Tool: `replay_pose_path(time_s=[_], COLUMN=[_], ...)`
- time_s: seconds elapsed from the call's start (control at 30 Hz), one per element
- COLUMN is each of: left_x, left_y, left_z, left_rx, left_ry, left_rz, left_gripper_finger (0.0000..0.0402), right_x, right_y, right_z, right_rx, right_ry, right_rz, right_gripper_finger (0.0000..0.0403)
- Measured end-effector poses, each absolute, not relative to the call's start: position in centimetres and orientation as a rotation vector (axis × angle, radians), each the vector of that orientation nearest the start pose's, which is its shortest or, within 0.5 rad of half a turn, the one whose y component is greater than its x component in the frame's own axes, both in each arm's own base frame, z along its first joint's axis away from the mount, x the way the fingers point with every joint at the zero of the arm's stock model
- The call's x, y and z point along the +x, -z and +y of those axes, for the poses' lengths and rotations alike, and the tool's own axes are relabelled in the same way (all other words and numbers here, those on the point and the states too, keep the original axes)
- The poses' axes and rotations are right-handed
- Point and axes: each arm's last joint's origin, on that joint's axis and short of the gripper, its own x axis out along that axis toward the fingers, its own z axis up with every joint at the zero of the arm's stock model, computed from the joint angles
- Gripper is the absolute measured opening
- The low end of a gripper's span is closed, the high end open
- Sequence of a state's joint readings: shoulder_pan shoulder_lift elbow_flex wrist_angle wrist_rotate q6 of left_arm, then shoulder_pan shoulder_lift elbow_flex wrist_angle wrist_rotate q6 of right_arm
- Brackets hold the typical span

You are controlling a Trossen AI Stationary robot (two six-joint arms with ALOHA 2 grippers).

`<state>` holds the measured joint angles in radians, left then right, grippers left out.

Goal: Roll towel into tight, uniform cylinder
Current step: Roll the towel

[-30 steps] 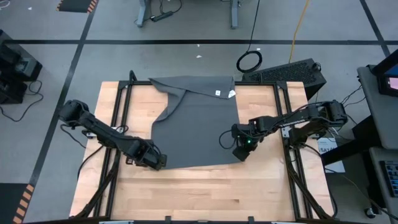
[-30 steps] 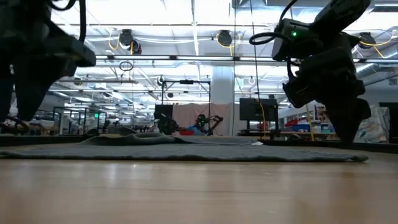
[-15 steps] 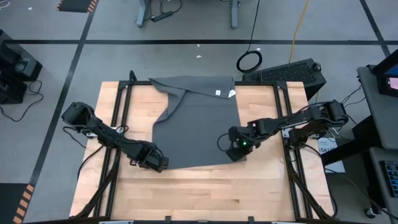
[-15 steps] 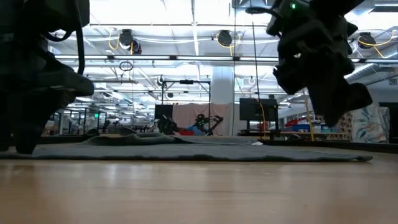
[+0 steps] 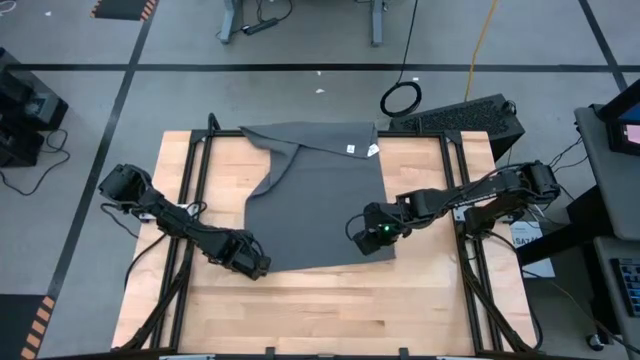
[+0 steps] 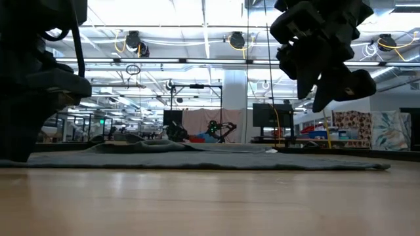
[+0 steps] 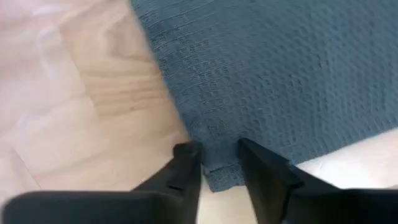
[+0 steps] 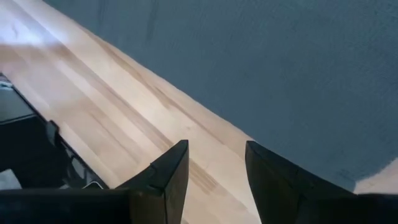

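Rolling had not begun: the towel (image 5: 320, 200) lay flat and unrolled mid-table, its far-left part folded over and a small white tag (image 5: 351, 149) near the far edge. Everything was left to do. The left gripper (image 7: 216, 163) sat low at the near-left corner, fingers straddling that corner, narrowly apart, not clamped. The right gripper (image 8: 216, 163) hung raised over the near-right corner, fingers apart, holding nothing. The cloth looked soft, with a waffle-like weave, on the pale wooden table (image 5: 330, 310).
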<state>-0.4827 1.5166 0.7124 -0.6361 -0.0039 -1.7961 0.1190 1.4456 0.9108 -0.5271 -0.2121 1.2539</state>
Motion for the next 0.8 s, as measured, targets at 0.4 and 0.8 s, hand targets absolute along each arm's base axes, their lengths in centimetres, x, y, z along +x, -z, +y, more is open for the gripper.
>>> replay_pose_path(time_s=[0.4, 0.8], left_x=[19.9, 18.8], left_y=[-15.2, -18.2], left_z=[-10.5, -9.9], left_rx=[-1.049, -1.072], left_ry=[-0.892, -0.846], left_rz=[1.288, 1.259], left_gripper_finger=[0.0005, 0.0003], right_x=[26.1, 23.6], right_y=[-20.5, -16.5], right_z=[6.8, 8.4], right_rx=[1.139, 1.218], right_ry=[0.532, 0.884], right_rz=[1.126, 1.230], right_gripper_finger=[0.0148, 0.0153])
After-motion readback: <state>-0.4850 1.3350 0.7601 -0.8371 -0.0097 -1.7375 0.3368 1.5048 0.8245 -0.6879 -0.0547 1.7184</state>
